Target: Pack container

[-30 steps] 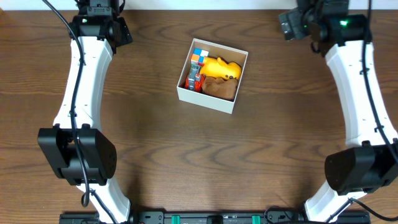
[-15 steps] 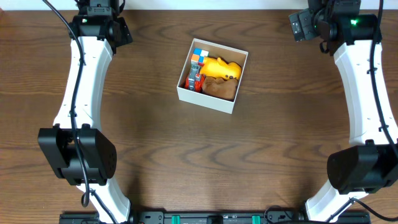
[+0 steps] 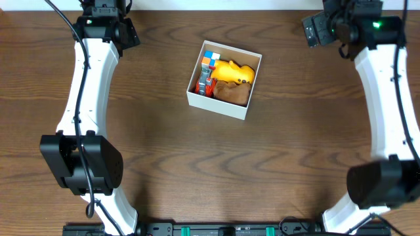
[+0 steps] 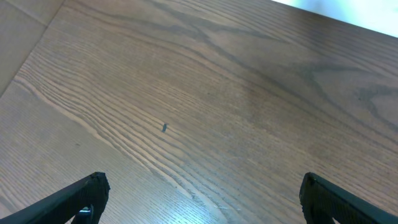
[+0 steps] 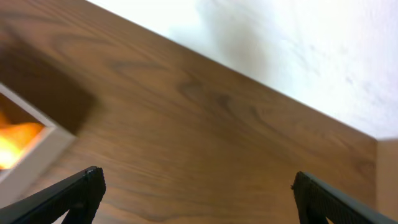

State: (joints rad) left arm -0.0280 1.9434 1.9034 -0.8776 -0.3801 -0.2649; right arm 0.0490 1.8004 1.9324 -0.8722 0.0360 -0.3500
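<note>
Dark wood worktop (image 3: 164, 164) carries the white container (image 3: 216, 105) at far centre, holding a yellow toy (image 3: 233, 71), brown toy (image 3: 233, 94) and coloured cube (image 3: 210, 60). Left gripper (image 4: 202, 190) released, jaws wide, far left. Right gripper (image 5: 198, 186) released, far right.

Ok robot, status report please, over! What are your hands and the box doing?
Left hand open, empty, over table. Right hand open, empty, near table's back edge. Container holds yellow toy, colourful cube, brown toy. Nothing blocking it. Over.
</note>
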